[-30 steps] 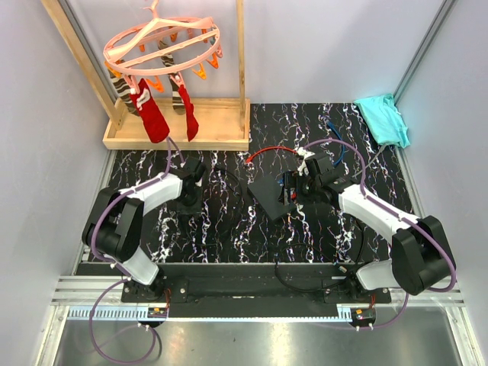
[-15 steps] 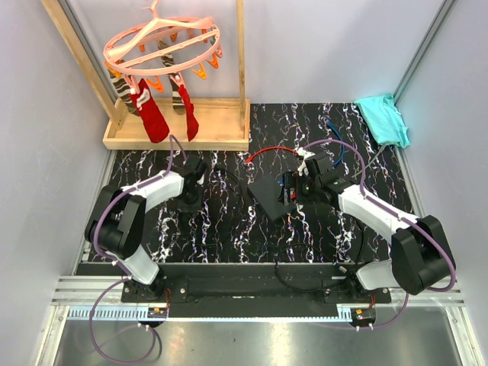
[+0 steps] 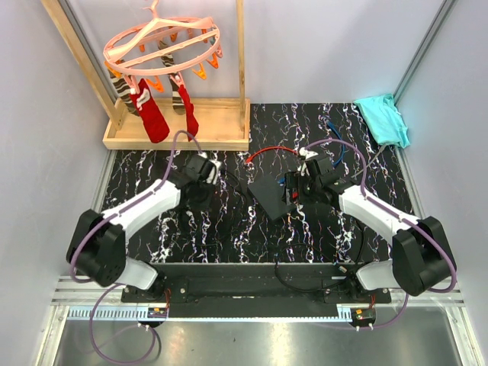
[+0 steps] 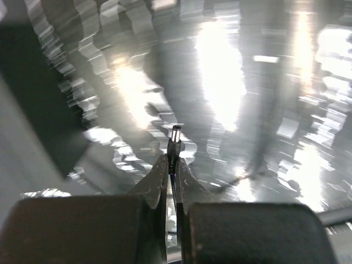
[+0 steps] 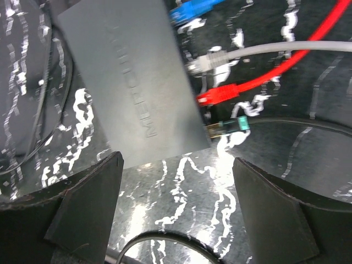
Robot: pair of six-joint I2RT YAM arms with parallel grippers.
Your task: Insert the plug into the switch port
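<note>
Left wrist view: the left gripper (image 4: 172, 165) is clenched on a small black barrel plug with a silver metal tip (image 4: 175, 135), which sticks out beyond the pinched fingertips (image 4: 159, 176); everything behind it is smeared with blur. In the top external view, that gripper (image 3: 206, 169) sits over the black, white-veined marble-patterned tabletop (image 3: 229, 229). It is left of and apart from the flat matte black rectangular switch box (image 3: 268, 198), which lies skewed near the table's middle. The right gripper (image 3: 293, 187) hovers at the box's right edge. In the right wrist view its jaws stand wide apart and grasp nothing, and the two fingers (image 5: 82, 209) frame the box (image 5: 129, 82). A blue cable (image 5: 192, 12), a grey cable (image 5: 247, 52), a red cable (image 5: 217, 96) and a green-tipped connector (image 5: 230, 126) meet the box's thin right-hand edge. The small switch port for the plug cannot be picked out.
</note>
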